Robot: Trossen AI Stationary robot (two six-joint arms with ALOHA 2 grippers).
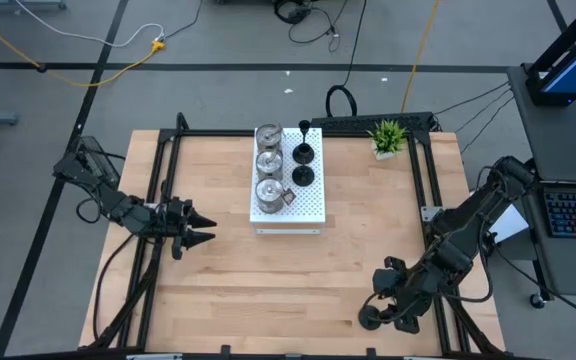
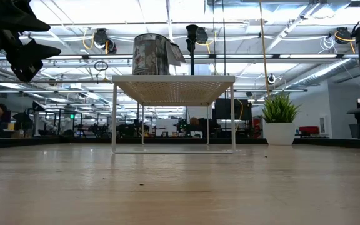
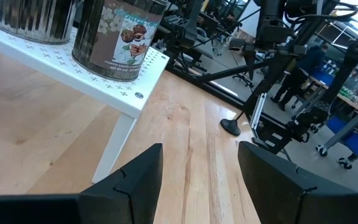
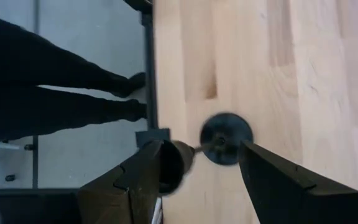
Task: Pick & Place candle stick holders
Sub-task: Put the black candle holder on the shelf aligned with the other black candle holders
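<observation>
Black holder (image 4: 225, 138) in right wrist view blurred, standing upright on counter (image 1: 228, 290) near front right corner; stem end dim by one finger. Half hidden under right gripper (image 1: 386, 308) in high view. Right arm bent low over that corner, gripper fingers apart, astride holder, not clamped. Left gripper (image 1: 200, 228) at left, raised off counter, fingers apart, empty, aimed at white board (image 1: 303, 208). Board carries three silver holders (image 1: 268, 162) and two black holders (image 1: 303, 152). Nearest silver one bears flower label (image 3: 132, 34); writing unreadable. Plant (image 1: 387, 136) at back.
</observation>
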